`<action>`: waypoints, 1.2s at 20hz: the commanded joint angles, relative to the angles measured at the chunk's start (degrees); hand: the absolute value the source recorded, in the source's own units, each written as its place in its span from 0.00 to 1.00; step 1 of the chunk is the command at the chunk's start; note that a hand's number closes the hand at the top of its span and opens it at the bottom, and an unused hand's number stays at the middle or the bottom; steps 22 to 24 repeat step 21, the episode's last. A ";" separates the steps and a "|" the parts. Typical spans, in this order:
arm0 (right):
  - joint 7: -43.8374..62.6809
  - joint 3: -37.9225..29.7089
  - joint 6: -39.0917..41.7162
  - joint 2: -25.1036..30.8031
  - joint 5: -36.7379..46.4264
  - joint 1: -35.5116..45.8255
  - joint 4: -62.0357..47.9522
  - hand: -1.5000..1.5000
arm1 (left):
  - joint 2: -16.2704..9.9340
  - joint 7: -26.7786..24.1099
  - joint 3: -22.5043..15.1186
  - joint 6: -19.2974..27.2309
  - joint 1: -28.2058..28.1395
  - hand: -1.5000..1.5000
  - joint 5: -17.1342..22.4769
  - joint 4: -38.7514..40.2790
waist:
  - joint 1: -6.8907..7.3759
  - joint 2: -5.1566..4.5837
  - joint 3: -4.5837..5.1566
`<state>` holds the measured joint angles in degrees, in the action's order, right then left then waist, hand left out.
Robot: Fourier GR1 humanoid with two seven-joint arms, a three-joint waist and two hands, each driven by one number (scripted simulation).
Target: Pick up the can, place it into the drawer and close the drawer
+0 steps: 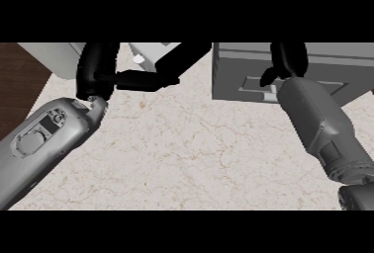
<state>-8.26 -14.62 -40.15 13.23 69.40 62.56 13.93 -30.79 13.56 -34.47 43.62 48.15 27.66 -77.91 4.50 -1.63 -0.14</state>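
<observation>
Head view first. Where are the two arms, taking the drawer unit [292, 71] as the landmark?

— Both come up from the lower edge over the marble counter [190, 153]. The right forearm [321, 128] slants up to the front of the drawer unit, and the right hand [287, 64] lies over that front, black against the grey. The left forearm [47, 143] rises well to the left of the drawer unit, with the left hand [120, 74] near the counter's far edge, apart from the unit.

— How are the hands set?

— The left hand is spread: its fingers point up and away, and its thumb [146, 80] juts sideways toward the drawer unit. It holds nothing I can make out. For the right hand I cannot tell; it runs up out of sight at the top, and only a small hooked part [268, 77] shows beside it.

— And the can?

— Not visible anywhere. Whether it sits inside the drawer, or behind a hand, cannot be judged.

— What else is cut off or unclear?

— The drawer unit's top is cropped. A handle-like recess [252, 88] on its front is partly covered by the right forearm. Left of the unit, behind the left hand, stands a pale object [146, 52], mostly hidden. Dark wood floor [18, 84] shows far to the left
</observation>
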 commanded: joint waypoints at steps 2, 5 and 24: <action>-6.74 -6.24 -2.66 -4.42 -8.02 1.84 2.37 0.00 | -0.28 -1.13 -0.24 0.57 -2.32 0.00 -1.18 -1.86 | 1.53 -0.25 -0.21; -8.49 -9.64 0.22 -5.78 -12.01 4.27 2.84 0.00 | -0.68 0.70 0.81 -0.04 -1.35 0.00 -0.25 -2.33 | 1.39 -0.04 -0.22; -21.52 -24.20 12.88 -7.08 -30.62 5.88 3.70 0.00 | -1.93 -0.91 3.34 0.88 -9.00 0.00 -2.49 -6.44 | -1.84 0.86 0.05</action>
